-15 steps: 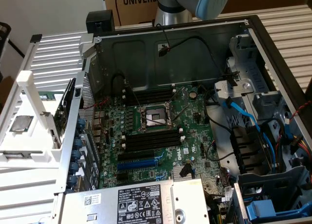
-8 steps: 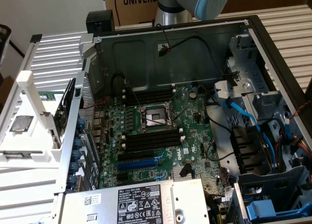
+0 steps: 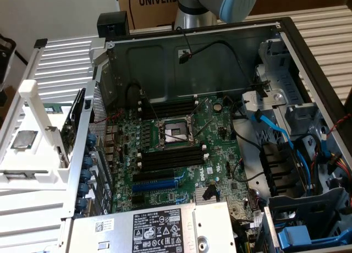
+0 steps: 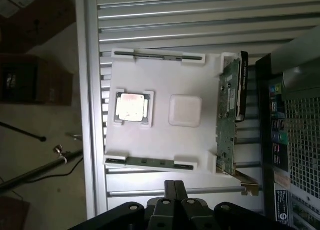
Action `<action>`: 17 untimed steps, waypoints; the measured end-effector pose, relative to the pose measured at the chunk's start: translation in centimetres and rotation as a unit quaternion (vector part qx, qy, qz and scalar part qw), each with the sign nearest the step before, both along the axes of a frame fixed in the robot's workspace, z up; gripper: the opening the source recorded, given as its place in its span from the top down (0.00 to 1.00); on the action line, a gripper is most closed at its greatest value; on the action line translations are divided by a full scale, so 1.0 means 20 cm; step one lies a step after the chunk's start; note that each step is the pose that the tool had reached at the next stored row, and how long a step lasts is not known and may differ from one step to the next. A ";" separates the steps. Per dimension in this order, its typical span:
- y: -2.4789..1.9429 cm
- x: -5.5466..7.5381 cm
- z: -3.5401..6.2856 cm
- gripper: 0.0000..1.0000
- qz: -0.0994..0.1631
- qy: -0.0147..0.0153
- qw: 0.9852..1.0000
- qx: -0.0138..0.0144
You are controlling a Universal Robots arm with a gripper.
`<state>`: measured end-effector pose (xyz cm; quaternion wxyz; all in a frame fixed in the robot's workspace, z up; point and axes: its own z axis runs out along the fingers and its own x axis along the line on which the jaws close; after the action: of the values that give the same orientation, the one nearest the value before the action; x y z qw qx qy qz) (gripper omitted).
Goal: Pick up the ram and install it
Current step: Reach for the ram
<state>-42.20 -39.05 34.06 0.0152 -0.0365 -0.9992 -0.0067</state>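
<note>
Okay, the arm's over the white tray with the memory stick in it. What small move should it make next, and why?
Probably open the gripper. It is shut and holds nothing, while the ram stands on edge in the white tray, in the holder nearest the fingertips, untouched. Shut fingers could not straddle the stick.

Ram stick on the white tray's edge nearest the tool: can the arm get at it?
Probably yes. The ram lies uncovered along the white tray's edge, and the tool hangs above, near it, with nothing between. Its fingers are shut, though.
</note>
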 end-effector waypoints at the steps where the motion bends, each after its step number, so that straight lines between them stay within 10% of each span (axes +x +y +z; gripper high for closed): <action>1: 0.000 0.00 -0.008 0.90 0.000 0.000 1.000 0.000; 17: 0.000 -0.07 -0.012 0.90 0.000 0.004 1.000 0.000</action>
<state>-43.53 -39.04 33.82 0.0188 -0.0361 -0.9992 -0.0065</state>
